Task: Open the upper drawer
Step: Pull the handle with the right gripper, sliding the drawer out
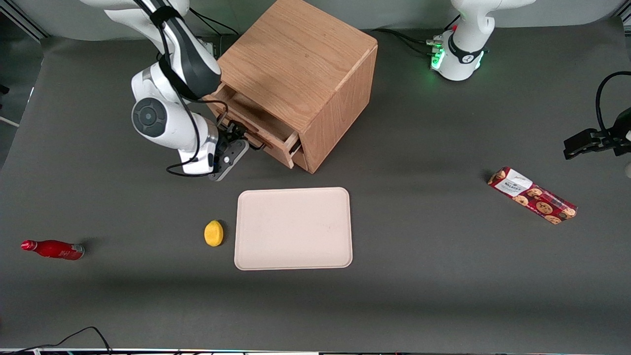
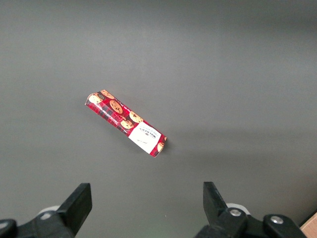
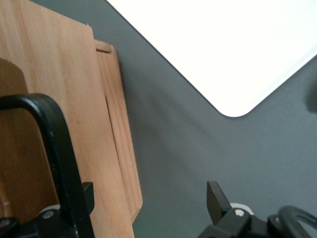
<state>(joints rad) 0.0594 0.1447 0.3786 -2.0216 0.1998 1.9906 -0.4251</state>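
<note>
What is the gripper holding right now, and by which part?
Nothing is clamped. The gripper is open in front of the partly open upper drawer, whose black handle lies beside one finger, not between the two.

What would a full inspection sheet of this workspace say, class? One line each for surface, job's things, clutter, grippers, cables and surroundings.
Surface: dark grey table, matte.
Job's things: upper drawer of the cabinet pulled partly out; black handle in view.
Clutter: tray in front of the cabinet; lemon beside it; red bottle lying toward the working arm's end; cookie box toward the parked arm's end.
Grippers: gripper at the drawer front, jaws open, handle beside one jaw.
Cables: black cable at the table's near edge; more by the cabinet.
Surroundings: metal frame rail and pale backdrop beyond the table.
</note>
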